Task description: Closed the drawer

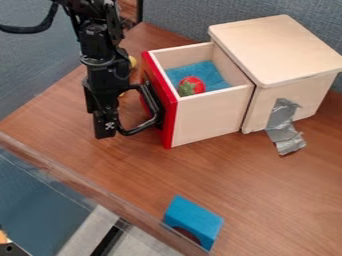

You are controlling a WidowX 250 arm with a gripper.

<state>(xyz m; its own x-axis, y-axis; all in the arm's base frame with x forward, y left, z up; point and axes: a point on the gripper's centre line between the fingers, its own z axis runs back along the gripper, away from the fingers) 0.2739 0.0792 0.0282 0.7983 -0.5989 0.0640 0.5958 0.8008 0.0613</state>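
Plainly, find a drawer point(208, 119) standing open in the upper middle of the frame, slid out leftward from a wooden box point(277, 50) at upper right. Inside, picture a red toy strawberry point(192, 83) on blue lining point(212, 75). At upper left, beside the drawer's black handle point(141, 128), note the tool point(105, 131), hanging upright over the wooden desk point(257, 175). Impossible to tell whether released or clenched, or whether gripping the handle or just beside it.

Expect light, stiff wood, smooth-faced and hardly fragile, but apt to bind if pushed crooked. Best to press at the middle of the red front point(171, 117), or hold the handle squarely, and go straight toward the box; perhaps likely to nudge the box too, despite silver tape point(284, 127) on its near side. Near the bottom, picture a blue block point(192, 220), well apart.

No brand or label to read on drawer or box; just a small pale mark on the tool.
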